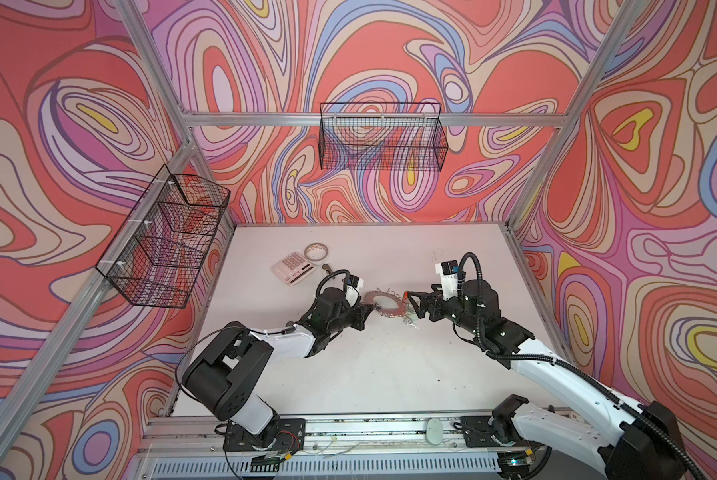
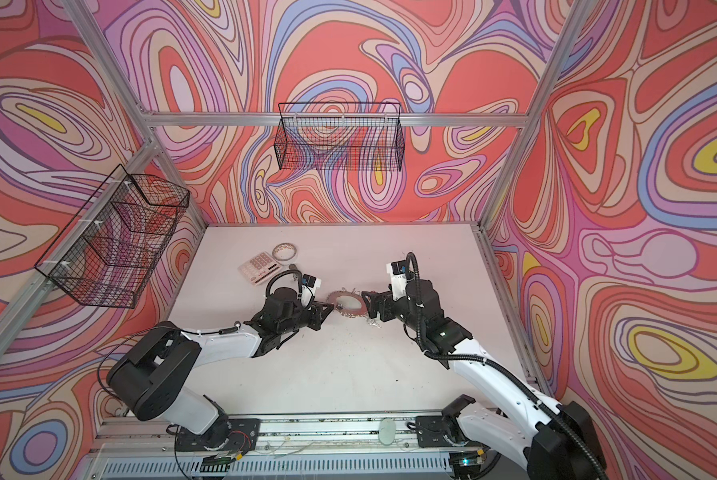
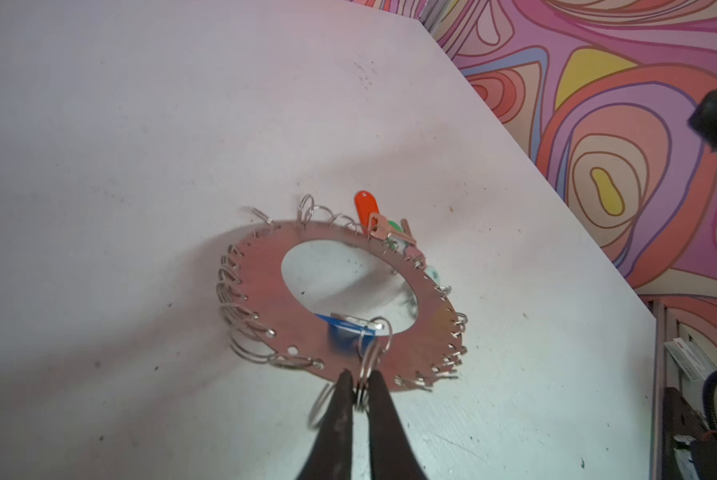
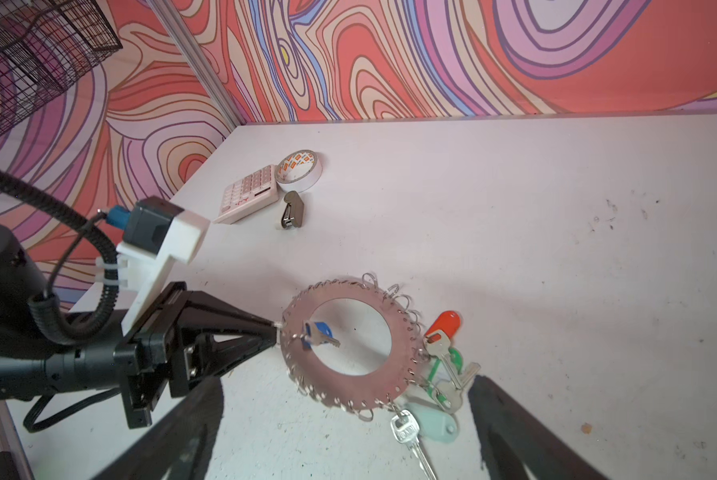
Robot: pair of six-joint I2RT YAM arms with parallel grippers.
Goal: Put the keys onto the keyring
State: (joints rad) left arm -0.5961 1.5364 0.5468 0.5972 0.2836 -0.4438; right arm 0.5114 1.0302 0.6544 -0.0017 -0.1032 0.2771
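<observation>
- Right gripper (image 4: 344,386): jaws wide and empty; the red-orange, green and mint-tagged keys (image 4: 442,349) lie just ahead, at the keyring (image 4: 348,293) rim nearest it.
- Keyring: mid-tabletop (image 3: 99,166), between both arms; blue-tagged key (image 4: 321,332) hangs across its hole.
- Left gripper (image 3: 361,376): jaws narrow, astride a wire loop (image 3: 373,353) on the opposite rim; whether they pinch it is unclear.

Calculator (image 4: 248,193) and tape (image 4: 302,183) behind keyring (image 4: 404,345), leftward.

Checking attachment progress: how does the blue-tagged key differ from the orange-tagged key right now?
Blue-tagged key lies inward, across the keyring plate and hole; orange-tagged key lies outside the rim on the table. Blue sits alone by the left gripper; orange is bunched with the green-tagged key and mint-tagged key. Shared: silver blades, both apparently on rim loops.
</observation>
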